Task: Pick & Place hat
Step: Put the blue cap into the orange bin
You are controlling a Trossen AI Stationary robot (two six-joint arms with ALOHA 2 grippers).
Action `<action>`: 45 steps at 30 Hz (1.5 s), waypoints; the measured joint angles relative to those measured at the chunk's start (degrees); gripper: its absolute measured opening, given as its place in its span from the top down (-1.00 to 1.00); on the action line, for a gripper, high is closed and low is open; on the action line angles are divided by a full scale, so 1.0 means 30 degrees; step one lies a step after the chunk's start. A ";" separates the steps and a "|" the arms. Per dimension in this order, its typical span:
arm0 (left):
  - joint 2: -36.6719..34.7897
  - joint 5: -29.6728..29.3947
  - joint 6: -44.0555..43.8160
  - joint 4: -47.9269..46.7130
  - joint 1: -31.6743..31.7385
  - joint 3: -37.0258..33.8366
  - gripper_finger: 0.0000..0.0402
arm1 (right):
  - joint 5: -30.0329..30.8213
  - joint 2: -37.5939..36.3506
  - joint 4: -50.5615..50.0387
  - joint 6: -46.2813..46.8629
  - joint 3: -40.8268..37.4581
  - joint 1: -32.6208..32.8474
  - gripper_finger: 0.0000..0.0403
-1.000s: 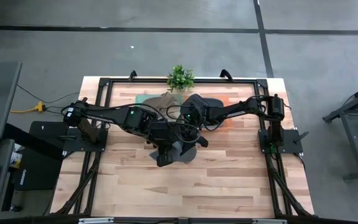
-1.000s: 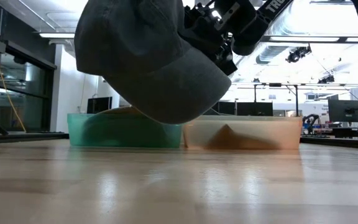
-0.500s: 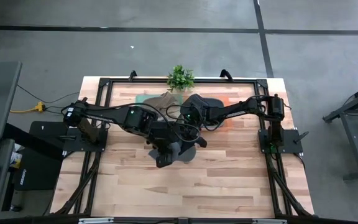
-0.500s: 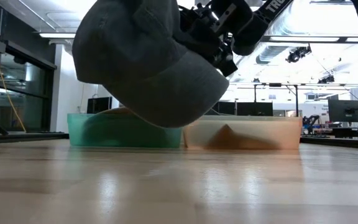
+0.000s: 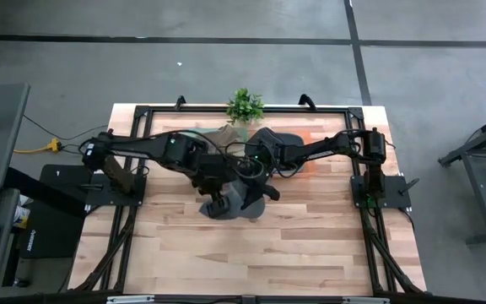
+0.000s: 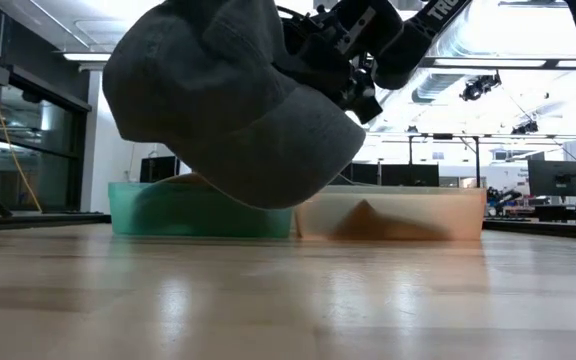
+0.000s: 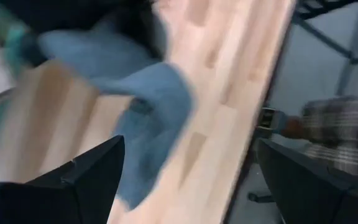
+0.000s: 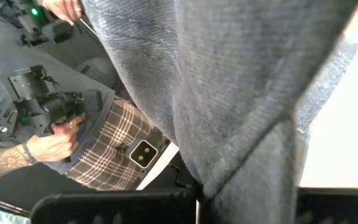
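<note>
A grey hat (image 6: 228,110) hangs in the air over the middle of the table (image 5: 294,245), clear of the wood. My right gripper (image 6: 343,75) is shut on it from the hat's upper right in the low view, and in the high view it (image 5: 256,171) sits at the hat's far edge. My left gripper (image 5: 216,205) stands open at the left side of the hat (image 5: 245,200). In the left wrist view its fingers (image 7: 190,142) are spread wide, with the blurred hat (image 7: 157,109) ahead of them and nothing between them. My right gripper pinches a fold of the hat's grey cloth (image 8: 247,168) between its two fingers. Which part of the hat it has, I cannot tell. It comes from the table's right and far side, slanting down. The hat hangs below and beside the fingers, lifted clear of the table.
A green bin (image 6: 198,210) and an orange bin (image 6: 388,215) stand side by side at the far edge, with other hats (image 5: 277,139) there. A small plant (image 5: 245,105) stands behind them. A person in plaid shorts (image 8: 114,152) is at the near side of the table.
My left gripper has opened, let go of the hat and drawn back a little toward the far left. The hat stays hanging from my right gripper, and its free side has swung slightly.
</note>
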 joint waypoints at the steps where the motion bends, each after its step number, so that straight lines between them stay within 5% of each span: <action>1: -0.0223 -0.0399 -0.0032 -0.0406 -0.0017 -0.0060 -0.71 | 0.0084 0.0000 -0.0003 0.0000 0.0000 0.0000 0.97; 11: -0.2670 -0.5625 -0.0973 -0.3888 0.0050 -0.0191 -0.71 | 0.0849 -0.0345 -0.0066 0.0474 -0.0015 0.0007 0.97; 18: -0.5122 -0.7317 -0.1571 -0.3544 0.0087 -0.2020 -0.71 | 0.1780 -0.1788 -0.1147 0.0204 -0.0015 0.0007 0.97; 25: -0.8897 -0.7765 -0.2267 -0.0878 0.0087 -0.7971 -0.71 | 0.3272 -0.3390 -0.3394 -0.0391 -0.0015 0.0058 0.97; 35: -1.5425 -0.7183 -0.2553 0.8791 0.0087 -1.8620 -0.71 | 0.5785 -0.5348 -0.5582 -0.0654 -0.0015 0.0066 0.97; 45: -1.9375 -0.6682 -0.2991 1.5489 0.0087 -2.5982 -0.71 | 0.7827 -0.6164 -0.6189 0.0574 -0.0007 0.0066 0.97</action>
